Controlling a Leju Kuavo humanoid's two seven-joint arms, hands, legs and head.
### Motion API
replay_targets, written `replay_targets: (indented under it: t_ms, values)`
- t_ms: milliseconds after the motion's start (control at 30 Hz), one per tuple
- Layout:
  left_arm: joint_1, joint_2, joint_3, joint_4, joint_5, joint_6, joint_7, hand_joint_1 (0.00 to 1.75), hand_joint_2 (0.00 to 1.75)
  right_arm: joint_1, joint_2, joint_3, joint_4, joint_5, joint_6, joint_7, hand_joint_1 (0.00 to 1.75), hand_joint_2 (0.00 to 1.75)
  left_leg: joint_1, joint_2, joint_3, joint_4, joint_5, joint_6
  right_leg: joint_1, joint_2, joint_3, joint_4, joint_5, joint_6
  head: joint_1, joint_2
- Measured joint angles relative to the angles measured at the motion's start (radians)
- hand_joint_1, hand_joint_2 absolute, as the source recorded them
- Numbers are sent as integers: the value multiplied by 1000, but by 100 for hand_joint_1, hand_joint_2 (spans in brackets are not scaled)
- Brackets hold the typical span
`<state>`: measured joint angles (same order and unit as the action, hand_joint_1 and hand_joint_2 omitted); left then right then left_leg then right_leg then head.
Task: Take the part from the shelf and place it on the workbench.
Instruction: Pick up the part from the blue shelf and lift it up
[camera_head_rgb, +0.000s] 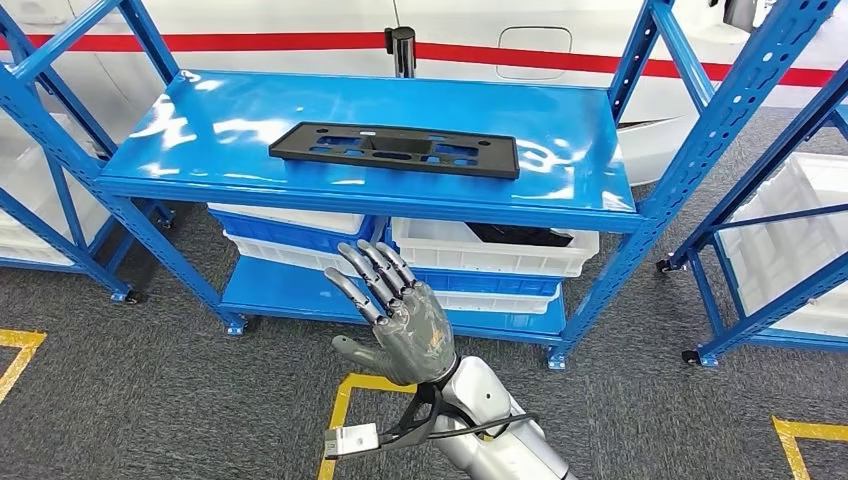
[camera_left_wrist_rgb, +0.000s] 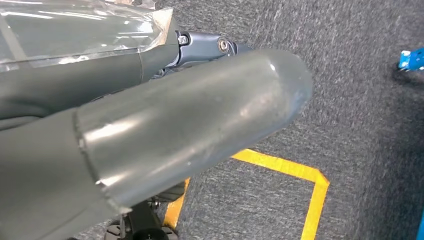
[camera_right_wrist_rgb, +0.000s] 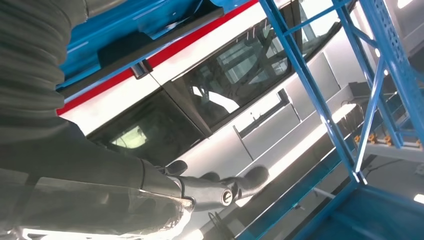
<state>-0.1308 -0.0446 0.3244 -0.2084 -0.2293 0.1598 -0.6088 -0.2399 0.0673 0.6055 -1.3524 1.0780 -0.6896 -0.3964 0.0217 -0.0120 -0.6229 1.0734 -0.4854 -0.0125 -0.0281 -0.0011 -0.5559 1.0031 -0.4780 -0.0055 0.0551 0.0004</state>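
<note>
The part (camera_head_rgb: 395, 150) is a long flat black plate with cut-outs, lying on the top board of the blue shelf (camera_head_rgb: 200, 120). My right hand (camera_head_rgb: 400, 320) is raised in front of the shelf, below its front edge and short of the part. Its fingers are spread and hold nothing. In the right wrist view the same hand (camera_right_wrist_rgb: 210, 187) stretches out beneath the shelf's blue frame (camera_right_wrist_rgb: 310, 85). My left hand (camera_left_wrist_rgb: 190, 120) hangs over the grey carpet with its thumb and fingers extended, holding nothing.
White and blue bins (camera_head_rgb: 490, 250) fill the shelf's lower levels. A white vehicle with a red barrier belt in front of it stands behind. More blue racks with white bins stand at the left (camera_head_rgb: 30, 190) and at the right (camera_head_rgb: 800, 230). Yellow lines (camera_head_rgb: 345, 400) mark the carpet.
</note>
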Motion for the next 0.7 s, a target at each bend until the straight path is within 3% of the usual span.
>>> replay_targets:
  t_ms: [100, 133, 167, 267, 333, 400, 467, 533, 600, 633, 667, 700]
  values:
    - [0, 0, 1, 0, -1, 5, 2, 0, 0, 0, 2, 0, 5, -1, 0, -1, 0, 175, 0, 8, -101, 195, -81, -7, 8, -2, 2, 0, -6, -12, -1, 0]
    - [1, 0, 1, 0, -1, 6, 2, 0, 0, 0, 3, 0, 7, -2, 0, -2, 0, 175, 0, 9, -119, 221, -81, -5, 11, -2, 4, 0, -8, -15, -1, 0]
    - [1, 0, 2, 0, -1, 7, 3, 0, 0, 0, 3, 0, 9, -2, 0, -3, 0, 175, -1, 9, -114, 203, -59, -1, 14, -2, 7, 0, -11, -16, -1, 0]
    - [-1, 1, 5, -1, -2, 12, 5, 0, 0, -3, 10, 0, 12, -2, 0, -3, 0, 175, -10, 16, -16, 5, 37, 28, 22, -2, 24, -2, -22, -15, 0, 0]
    - [-5, 3, 8, -2, -1, 18, 6, 0, 0, -7, 15, 0, 15, -4, 0, -3, 0, 175, -20, 22, 18, -61, 43, 44, 24, -3, 32, -5, -27, -6, -1, 0]
    - [-6, 3, 10, -3, 1, 23, 8, 0, 0, -10, 19, 0, 19, -7, 0, -3, 0, 175, -24, 18, 29, -77, 39, 54, 26, -4, 39, 0, -21, 11, -2, 0]
    - [-7, 3, 12, -4, 2, 26, 8, 0, 0, -15, 22, 0, 22, -9, 0, -2, 0, 175, -20, 13, 54, -95, 41, 62, 28, -3, 33, 30, -31, 19, -1, 0]
    - [-7, 1, 12, -6, 2, 26, 8, 0, 0, -22, 23, 1, 27, -13, 0, -1, 0, 175, -16, 9, 72, -103, 40, 66, 25, -2, -19, 125, -74, 15, 1, 0]
    - [-6, 0, 13, -6, 2, 26, 8, 0, 0, -23, 21, 1, 33, -18, 0, 2, 0, 175, -16, 4, 78, -104, 31, 67, 22, -1, -104, 250, -116, 16, 2, 0]
    - [-5, -2, 14, -6, 1, 25, 8, 0, 0, -21, 20, 1, 37, -19, 0, 3, 0, 175, -16, 2, 83, -103, 26, 66, 20, -1, -135, 282, -119, 23, 2, 0]
    - [-4, -2, 14, -6, 1, 24, 8, 0, 0, -20, 19, 1, 40, -20, 0, 4, 0, 175, -15, -1, 90, -103, 19, 63, 18, -1, -145, 274, -104, 32, 2, 0]
    - [-3, -4, 14, -6, -1, 23, 8, 0, 0, -19, 18, 1, 42, -21, 0, 4, 0, 175, -14, -4, 100, -103, 11, 60, 16, -1, -136, 227, -70, 45, 2, 0]
